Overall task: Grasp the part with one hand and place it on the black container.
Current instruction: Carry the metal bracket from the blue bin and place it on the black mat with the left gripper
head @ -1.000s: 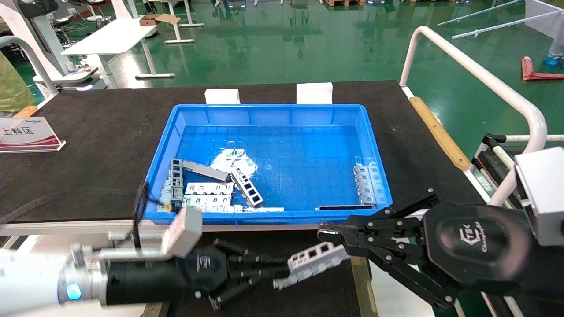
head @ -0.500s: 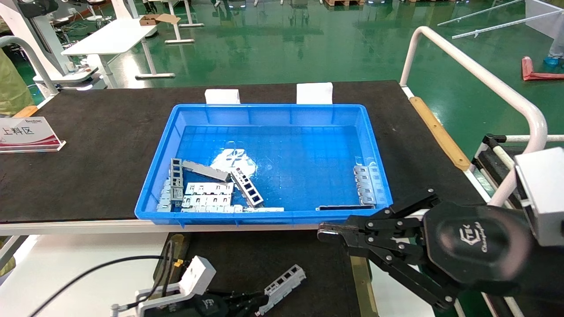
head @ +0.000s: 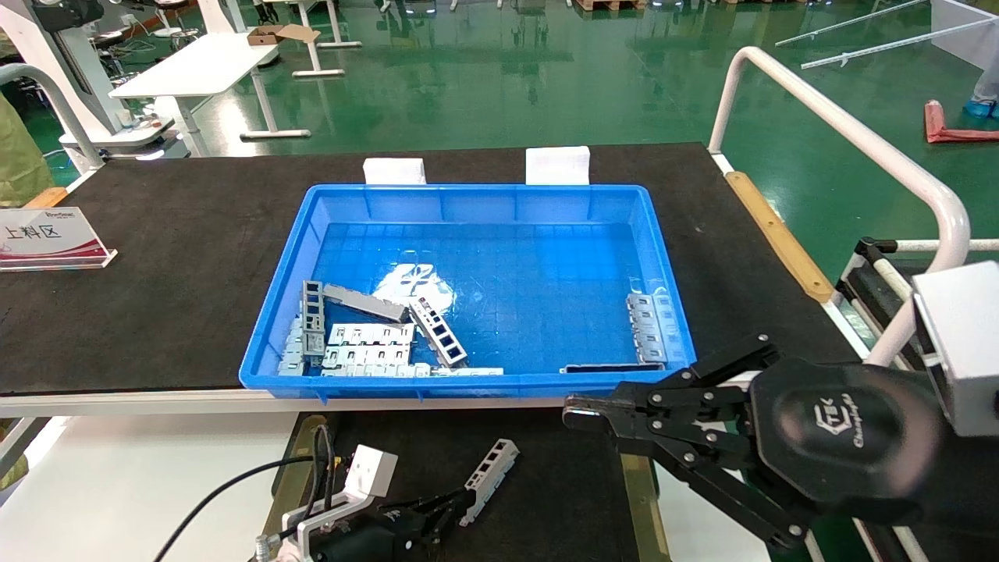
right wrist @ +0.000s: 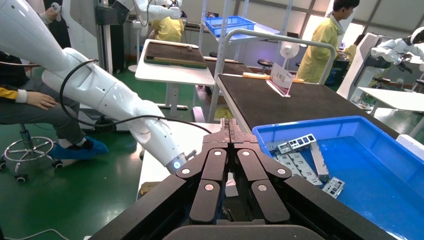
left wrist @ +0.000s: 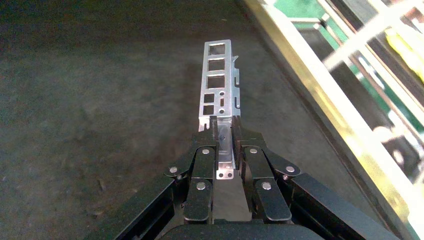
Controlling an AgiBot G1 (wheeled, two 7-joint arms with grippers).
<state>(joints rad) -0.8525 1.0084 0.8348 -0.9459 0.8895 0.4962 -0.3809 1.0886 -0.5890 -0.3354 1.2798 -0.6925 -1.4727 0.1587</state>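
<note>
1. left gripper [head: 446, 509] sits low at the near edge of the head view, over the black container [head: 546, 515], on the near side of the blue bin [head: 468, 211]. Fingers clamped on one end of the part [head: 490, 470]; left wrist view shows the pads pinching the strip's near end [left wrist: 220, 87], the rest sticking out ahead over the dark mat.
2. part is nearer than the blue bin's front wall, over the black container; far end looks close to or touching the mat, cannot tell which. Brass strip [left wrist: 320, 100] runs just beside it.
3. Step in hand, by my read: set-down. Do it well: lower until the strip lies flat on the mat, keep it off the brass strip, open only once it rests, then lift straight away so the fingers don't drag it.
4. right gripper [head: 574, 411] parked near the blue bin's front right corner, above the container edge, fingers closed on nothing (right wrist view [right wrist: 229, 131]).
5. Versus the earlier frames: left gripper has dropped and pulled nearer to the robot; the part has swung to point more toward the blue bin. Right gripper unchanged.
</note>
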